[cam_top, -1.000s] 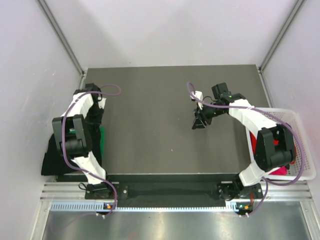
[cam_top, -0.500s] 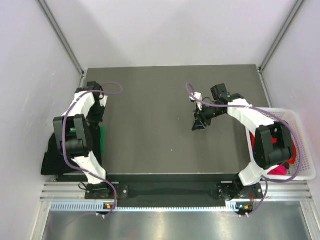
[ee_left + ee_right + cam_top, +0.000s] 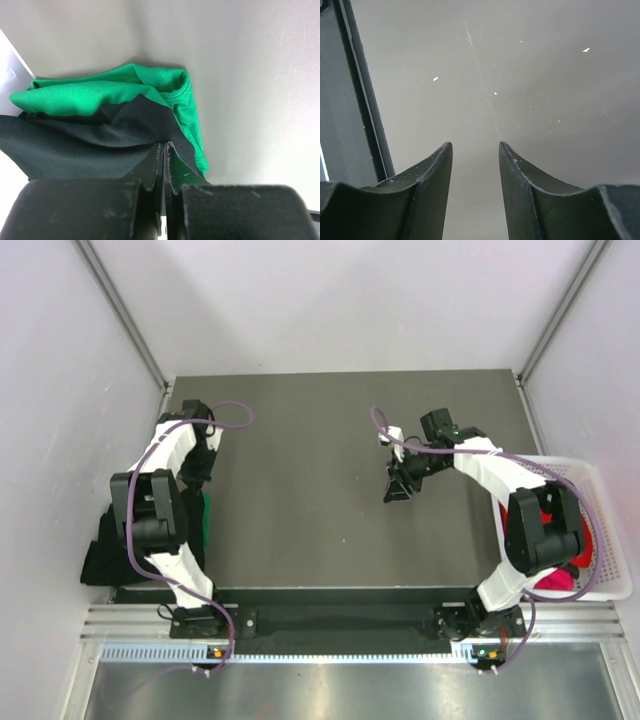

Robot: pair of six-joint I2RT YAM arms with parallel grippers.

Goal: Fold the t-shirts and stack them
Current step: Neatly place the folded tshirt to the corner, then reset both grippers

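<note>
1. Where the table [image 3: 300, 540] ends on the left, left gripper [image 3: 164, 150] is clamped on the black t-shirt [image 3: 75, 145], which lies over the green t-shirt [image 3: 90, 95].
2. Right gripper [image 3: 476, 150]: jaws apart, holding nothing, over the tabletop.

Bare table [image 3: 300, 490] between t-shirts [image 3: 204, 522] and basket [image 3: 572, 460]

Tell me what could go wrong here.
The left hand pinches the black shirt where it overlaps the green shirt; pulling may drag both.
Both shirts sit at the left edge of the table, so a slip could drop them.
The right hand is open, far off; a one-handed pull may bunch cloth.
</note>
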